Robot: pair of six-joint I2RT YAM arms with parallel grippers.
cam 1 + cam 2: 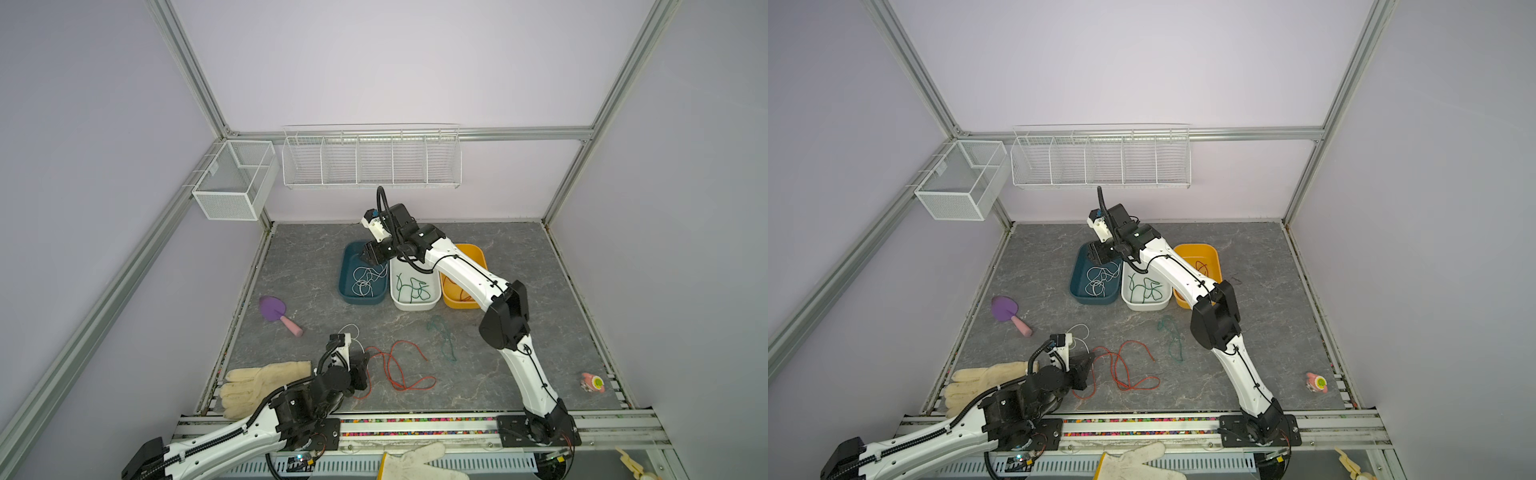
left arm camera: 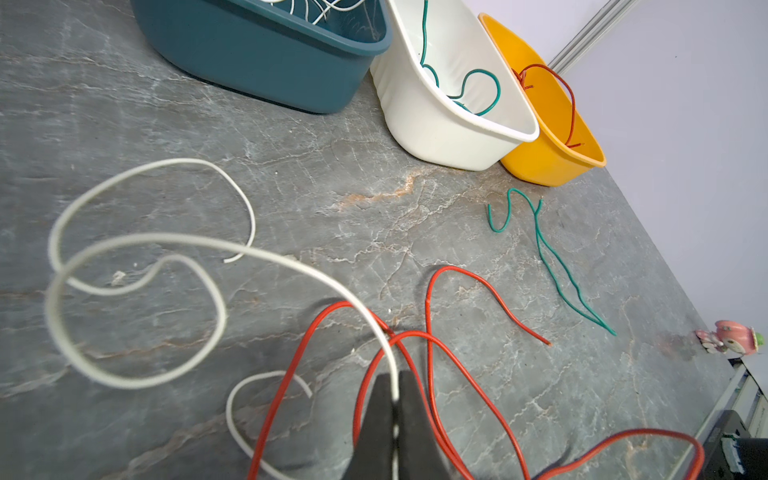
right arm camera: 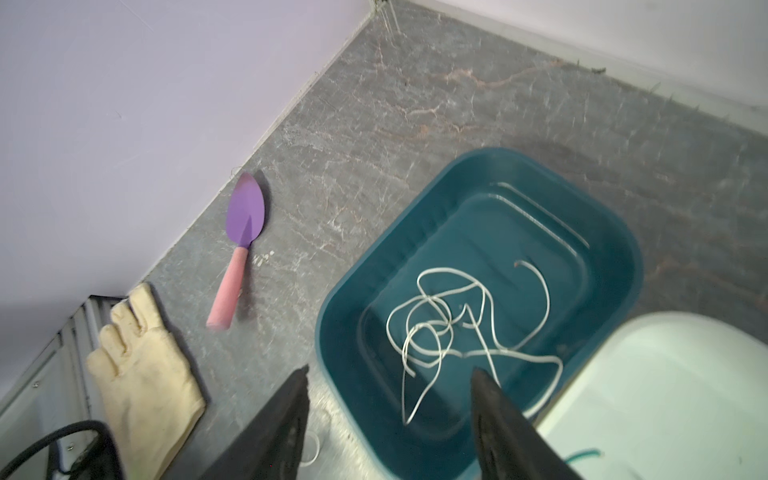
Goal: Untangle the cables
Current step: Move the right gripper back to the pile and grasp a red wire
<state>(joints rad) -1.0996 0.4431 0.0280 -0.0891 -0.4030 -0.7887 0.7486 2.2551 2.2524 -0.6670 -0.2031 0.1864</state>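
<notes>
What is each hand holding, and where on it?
The left hand pinches the white cable on a stretch well away from its visible loose end. The right hand is open over the blue bin, holding nothing.

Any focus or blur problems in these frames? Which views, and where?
Left wrist view: the white cable goes soft close to the lens, as do the left fingers pinching it, while the orange bin behind is sharp. Right wrist view: soft overall, white bin washed out, right fingers smeared. Both top views: evenly lit, but the frame posts splay outward, likely wide-angle.
</notes>
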